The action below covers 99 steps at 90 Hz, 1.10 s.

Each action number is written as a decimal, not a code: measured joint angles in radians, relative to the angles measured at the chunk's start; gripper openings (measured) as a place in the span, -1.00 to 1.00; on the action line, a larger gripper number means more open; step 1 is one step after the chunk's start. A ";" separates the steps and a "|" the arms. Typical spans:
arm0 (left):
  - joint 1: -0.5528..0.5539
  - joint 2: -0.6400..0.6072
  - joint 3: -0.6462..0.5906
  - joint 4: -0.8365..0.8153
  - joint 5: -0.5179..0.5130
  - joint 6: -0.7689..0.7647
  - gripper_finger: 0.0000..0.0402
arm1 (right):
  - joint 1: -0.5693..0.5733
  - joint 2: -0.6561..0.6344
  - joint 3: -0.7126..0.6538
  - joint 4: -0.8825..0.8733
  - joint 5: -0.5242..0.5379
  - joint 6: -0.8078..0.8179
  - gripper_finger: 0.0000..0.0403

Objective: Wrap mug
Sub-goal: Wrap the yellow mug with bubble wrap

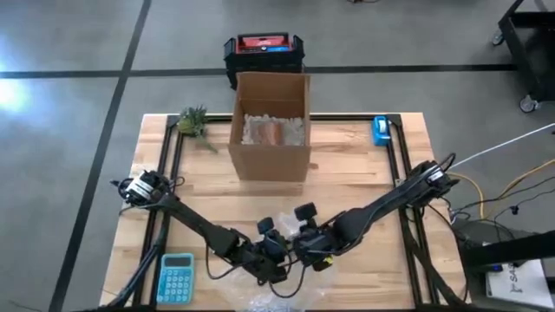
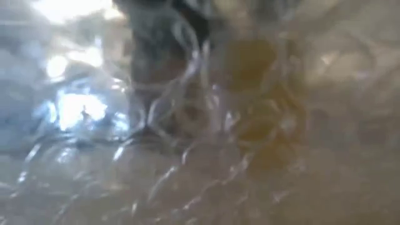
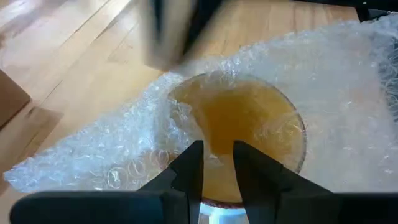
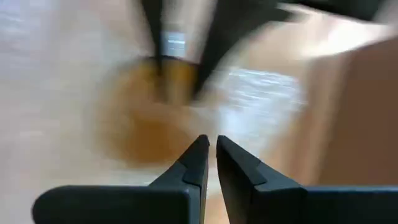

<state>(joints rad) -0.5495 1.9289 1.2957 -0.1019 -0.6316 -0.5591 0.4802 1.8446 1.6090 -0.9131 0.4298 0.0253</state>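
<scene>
The tabletop [image 1: 347, 186] carries a sheet of bubble wrap [image 3: 348, 93] at its near edge, with the amber mug [image 3: 239, 134] standing on it, mouth up toward the left tool [image 3: 217, 163]. That tool's fingers are slightly spread, straddling the mug's rim. The right tool [image 4: 210, 152], fingers nearly pressed together and empty, faces the mug from the opposite side; the left tool is nearer.

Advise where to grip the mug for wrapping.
Hedged: take the mug by its rim, coming from above. It stands mouth-up on the bubble wrap, which already covers part of the wall, so the open rim is the easiest edge for the fingers.
</scene>
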 joint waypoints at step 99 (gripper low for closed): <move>-0.009 -0.100 0.000 -0.006 0.025 0.000 -0.63 | 0.019 0.063 -0.178 0.203 -0.117 0.082 -0.91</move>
<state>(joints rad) -0.5583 1.8292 1.2953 -0.1080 -0.6065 -0.5591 0.4989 1.9079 1.4311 -0.7097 0.3128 0.1069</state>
